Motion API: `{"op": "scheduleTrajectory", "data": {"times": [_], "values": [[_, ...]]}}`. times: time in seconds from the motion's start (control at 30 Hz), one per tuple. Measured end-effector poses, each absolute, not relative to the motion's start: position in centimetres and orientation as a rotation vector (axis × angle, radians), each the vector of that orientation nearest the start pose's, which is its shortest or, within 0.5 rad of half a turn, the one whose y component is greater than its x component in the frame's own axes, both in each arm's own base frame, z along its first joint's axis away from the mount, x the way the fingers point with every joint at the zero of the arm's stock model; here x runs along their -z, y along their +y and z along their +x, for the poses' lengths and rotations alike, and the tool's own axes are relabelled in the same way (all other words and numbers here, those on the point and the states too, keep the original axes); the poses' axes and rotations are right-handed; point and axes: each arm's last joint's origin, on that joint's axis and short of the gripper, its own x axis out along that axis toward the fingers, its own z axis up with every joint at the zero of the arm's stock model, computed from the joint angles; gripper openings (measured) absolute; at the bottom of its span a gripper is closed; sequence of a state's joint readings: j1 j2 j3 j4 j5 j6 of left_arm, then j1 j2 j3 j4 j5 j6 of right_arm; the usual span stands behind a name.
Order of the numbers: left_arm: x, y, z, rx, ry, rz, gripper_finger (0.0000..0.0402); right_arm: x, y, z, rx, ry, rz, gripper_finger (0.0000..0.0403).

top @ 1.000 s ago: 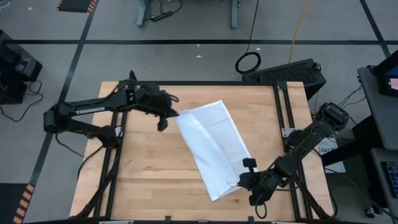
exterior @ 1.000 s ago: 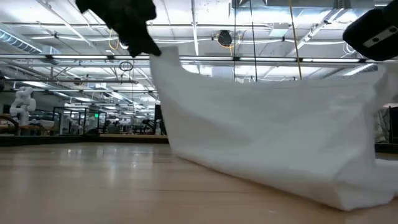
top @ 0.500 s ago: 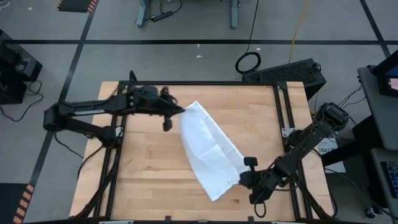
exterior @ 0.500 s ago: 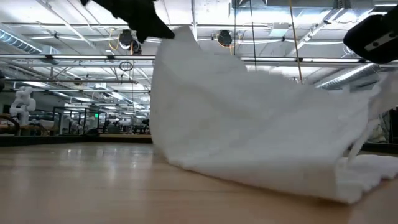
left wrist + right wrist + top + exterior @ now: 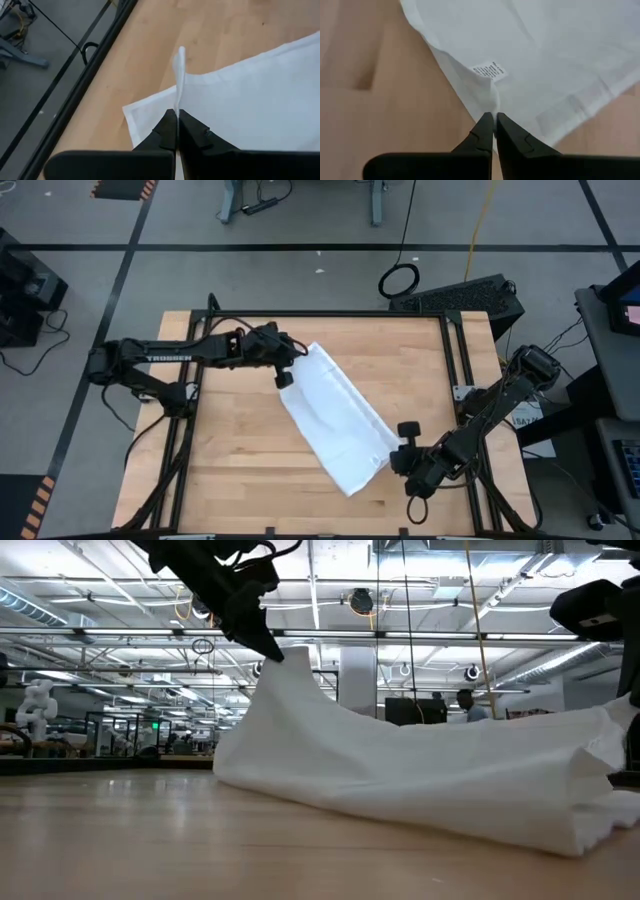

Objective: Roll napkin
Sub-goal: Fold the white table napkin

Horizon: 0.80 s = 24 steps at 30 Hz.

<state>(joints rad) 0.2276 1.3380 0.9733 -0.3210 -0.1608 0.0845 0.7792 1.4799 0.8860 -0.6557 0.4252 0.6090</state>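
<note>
carried inward since before, left gripper [image 5: 297, 360] and right gripper [image 5: 392, 458] clench opposite napkin [image 5: 335, 420] corners.

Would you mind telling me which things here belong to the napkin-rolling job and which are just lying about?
Belongs to the job:
- plain white cloth napkin
- left gripper, shut on the napkin's far corner
- right gripper, shut on its near end

Just lying about:
- black cable coil on the floor
- light wooden table, only the work surface
</note>
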Motion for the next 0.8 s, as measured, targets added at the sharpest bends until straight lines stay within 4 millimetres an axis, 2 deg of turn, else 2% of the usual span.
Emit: {"op": "scheduleTrajectory", "data": {"times": [0.57, 0.8], "values": [[-24.6, 7.1, 28.7, -0.361, 0.780, 0.008, 0.0006, -18.0, 17.2, 19.2, 0.028, 1.105, -0.219, 0.0004], [-24.6, 7.2, 28.7, -0.393, 0.782, 0.020, 0.0006, -17.8, 17.2, 19.2, 0.031, 1.114, -0.229, 0.0004]]}}
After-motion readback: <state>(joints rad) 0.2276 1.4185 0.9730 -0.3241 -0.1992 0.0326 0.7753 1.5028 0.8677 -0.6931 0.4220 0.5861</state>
